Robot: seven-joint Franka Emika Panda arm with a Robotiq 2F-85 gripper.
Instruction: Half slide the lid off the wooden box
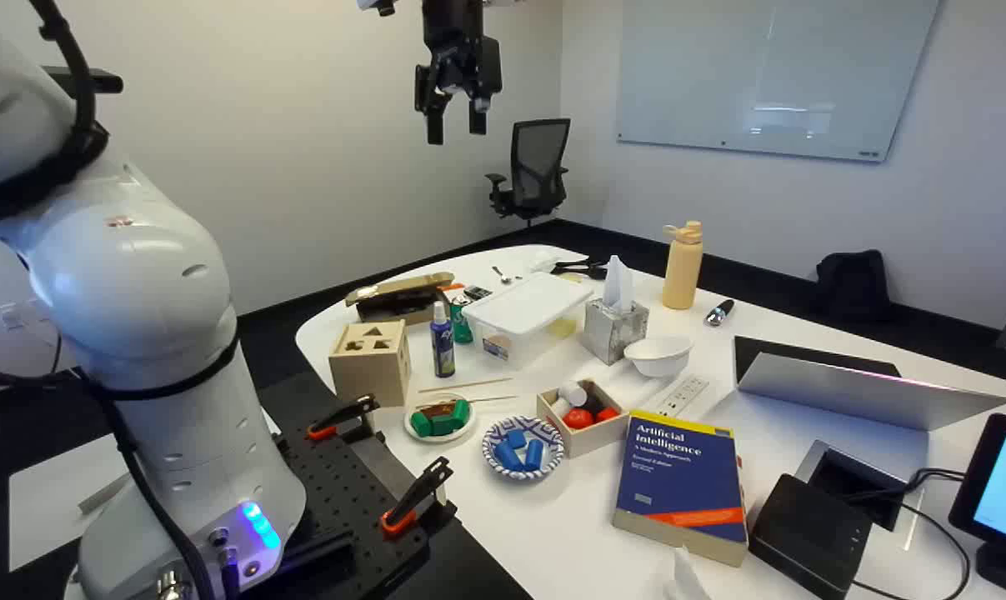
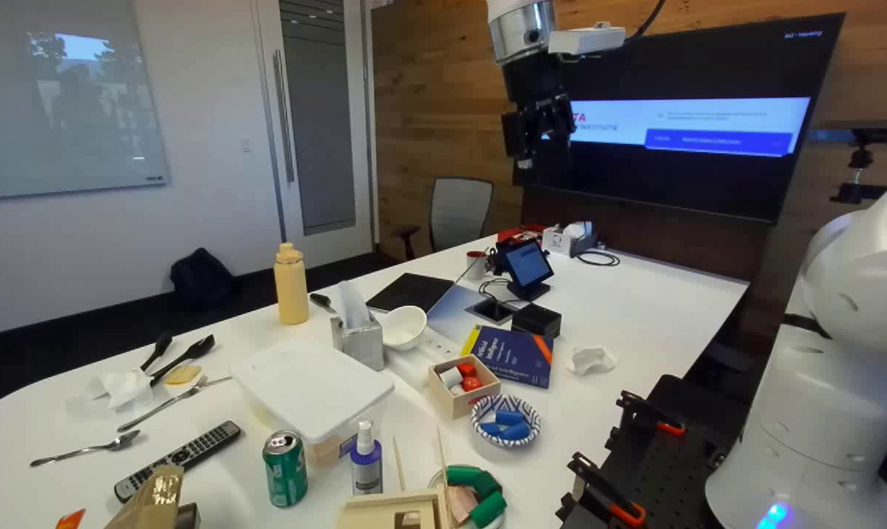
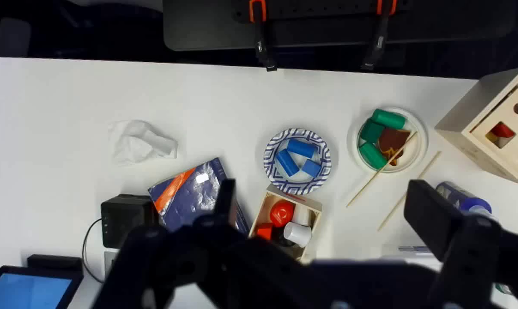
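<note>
Jaws hang parted above the table [image 1: 565,525], apparently pointing straight down.

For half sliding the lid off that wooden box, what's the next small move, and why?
Probably ease the open gripper toward the wooden shape-sorter box before lowering: it hangs high, and the lid sits at the wrist view's right edge.

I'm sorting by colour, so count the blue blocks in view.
3, all in the patterned bowl: in the wrist view, an upper block, a left block, a lower-right block. The wooden box may hide more.
</note>
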